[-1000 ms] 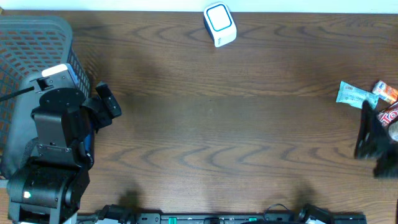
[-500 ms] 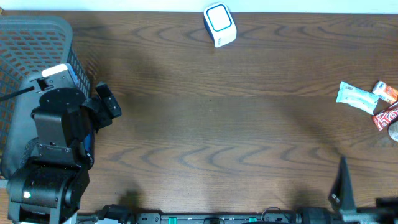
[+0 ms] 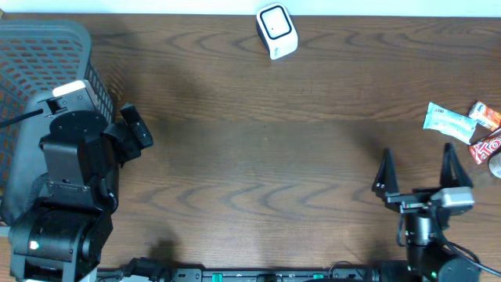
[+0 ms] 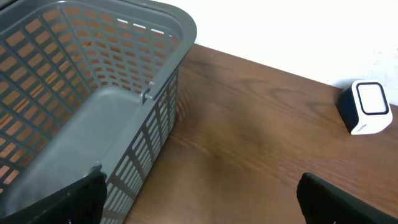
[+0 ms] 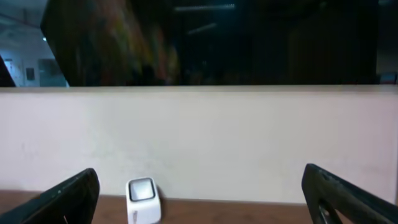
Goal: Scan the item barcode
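The white barcode scanner [image 3: 276,30] stands at the table's back edge; it also shows in the left wrist view [image 4: 367,107] and the right wrist view [image 5: 142,199]. Snack items lie at the right edge: a light blue packet [image 3: 448,120], an orange one [image 3: 485,114] and a red one [image 3: 486,146]. No barcode is readable. My right gripper [image 3: 417,174] is open and empty above the table, left of the items and pointing at the back wall, its fingers [image 5: 62,199] wide apart. My left gripper [image 3: 131,133] stays open and empty beside the basket, its fingers [image 4: 68,199] spread wide.
A grey mesh basket [image 3: 39,70] fills the back left corner, and in the left wrist view the basket [image 4: 93,93] holds nothing that I can see. A small round object [image 3: 496,163] lies at the right edge below the red packet. A white wall runs behind the table.
The right arm has pulled away from the snack items at the right edge, moved lower, and now points at the back wall. The left arm has not moved.
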Controlling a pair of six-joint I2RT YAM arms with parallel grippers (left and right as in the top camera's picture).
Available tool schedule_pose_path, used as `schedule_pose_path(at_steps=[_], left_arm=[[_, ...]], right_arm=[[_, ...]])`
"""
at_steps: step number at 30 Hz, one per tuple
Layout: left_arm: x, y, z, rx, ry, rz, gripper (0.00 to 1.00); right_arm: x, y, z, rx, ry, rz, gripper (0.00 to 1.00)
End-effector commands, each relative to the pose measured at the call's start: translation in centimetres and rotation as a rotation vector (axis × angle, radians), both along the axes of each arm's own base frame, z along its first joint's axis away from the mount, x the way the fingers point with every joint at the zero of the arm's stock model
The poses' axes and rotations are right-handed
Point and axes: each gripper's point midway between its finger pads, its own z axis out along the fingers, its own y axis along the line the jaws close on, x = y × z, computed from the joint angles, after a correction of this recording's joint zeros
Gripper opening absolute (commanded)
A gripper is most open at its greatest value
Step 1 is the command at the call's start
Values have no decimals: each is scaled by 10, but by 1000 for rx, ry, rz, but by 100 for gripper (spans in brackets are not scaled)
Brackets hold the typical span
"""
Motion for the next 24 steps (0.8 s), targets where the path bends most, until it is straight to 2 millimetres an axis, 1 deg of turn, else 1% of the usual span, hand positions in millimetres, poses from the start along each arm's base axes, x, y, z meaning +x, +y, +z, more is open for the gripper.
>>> schedule_pose_path(at_steps=[1,5,6,7,10,12,14,21,24], left_arm=[[-1,3,3,18,-1,4,98],[-1,3,3,18,-1,4,98],[-1,3,3,18,-1,4,98],[-1,3,3,18,-1,4,98],[-1,3,3,18,-1,4,98],[-1,3,3,18,-1,4,98],[-1,3,3,18,-1,4,98],[-1,3,3,18,-2,4,98],[-1,3,3,18,-2,4,98]], right_arm=[[2,-5,-19,39,8,-21,99],[10,-8,-38,42,50,-37,99],[12,-9,-47,43,72,-46,99],[15,-9,-55,43,95,-49,99],[25,-10,-93,40,193,-57,99],[29,-10,-113,38,239,-58,99],[32,-10,-128,36,271,-59,99],[32,-19,-167,34,417,-113,99],[32,-18,-166,15,413,-111,99]])
